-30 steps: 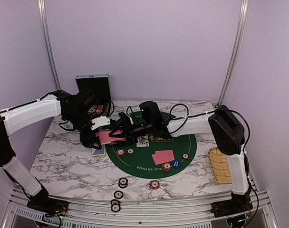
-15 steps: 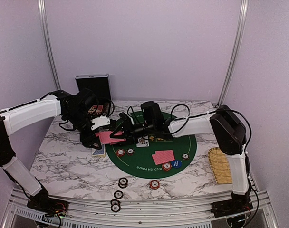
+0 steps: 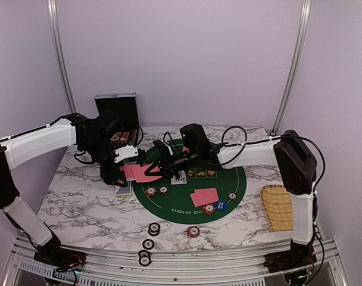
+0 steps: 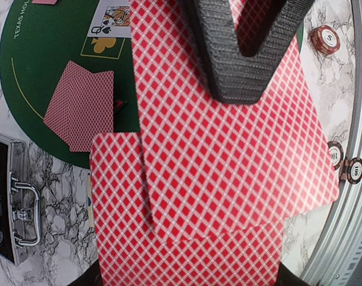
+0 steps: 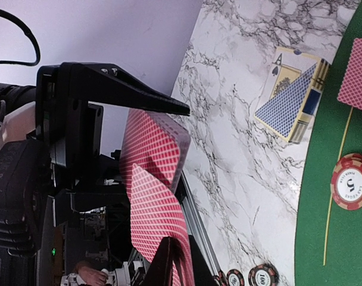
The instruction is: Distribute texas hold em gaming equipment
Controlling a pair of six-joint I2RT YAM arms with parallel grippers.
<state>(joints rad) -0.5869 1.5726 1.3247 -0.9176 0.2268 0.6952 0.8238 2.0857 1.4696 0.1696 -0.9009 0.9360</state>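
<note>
1. Left gripper (image 3: 125, 174): jaws wide, clamped on the deck (image 3: 134, 173). The deck is held off the table over the left rim of the mat (image 3: 231, 179), pink-red backs up.
2. Right gripper (image 3: 162, 168): reaches in from the right. Its fingers (image 4: 214, 53) meet on the top card (image 4: 228, 149), pinching it. The top card lies skewed across the deck, and part of it overhangs the deck's edge.
3. On the mat:
   - a face-down pair (image 3: 205, 196), overlapping, near the middle;
   - a face-up card (image 3: 179, 177) just behind the pair, under the right gripper;
   - two chips (image 3: 151, 191) side by side near the left rim;
   - a lone chip (image 3: 233, 196) to the right of the pair.
4. Also on the mat, at its near side: a reddish disc (image 3: 209, 208) touching the blue disc (image 3: 220, 205).
5. Off the mat, on the marble toward the near edge, are loose chips (image 3: 153, 229), one of them red (image 3: 194, 231). Three more are bunched by the front rail (image 3: 144, 257).
6. The blue box (image 3: 124, 189) lies flat on the marble below the left gripper. An ace (image 5: 276, 71) is printed on its top face.
7. The case (image 3: 116, 107) is at the rear left with its lid up. The tray (image 3: 278, 207) is at the right edge, well apart from the mat's cards.
</note>
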